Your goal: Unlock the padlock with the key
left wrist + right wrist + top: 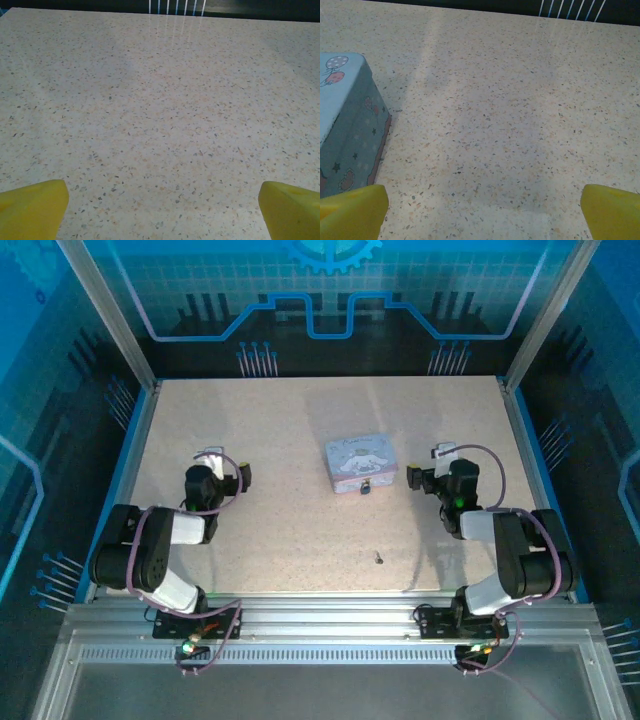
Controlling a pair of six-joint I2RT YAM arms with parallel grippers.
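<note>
So nothing's been picked up yet. The left gripper [161, 210] has its yellow fingers spread wide over bare table [280, 420], and the right gripper [482, 212] is just as wide apart with nothing between the fingers, parked just beside the pastel tin [360, 462]. The padlock [366, 486] is a little dark blob right up against the near side of that tin, and I can't tell from here if it's hooked onto it or only lying there. The key [379, 559] is a tiny sliver flat on the table, well apart from the tin, down toward the arms and a bit closer to the right one. Honestly the key pickup looks like the scary part: it's so thin and flat that the fingers could easily skid it across the smooth top instead of pinching it, maybe toward the near edge. And even with the key in hand, that light tin will probably slide or the padlock will twist away when the key pushes in, unless the other arm braces it.
</note>
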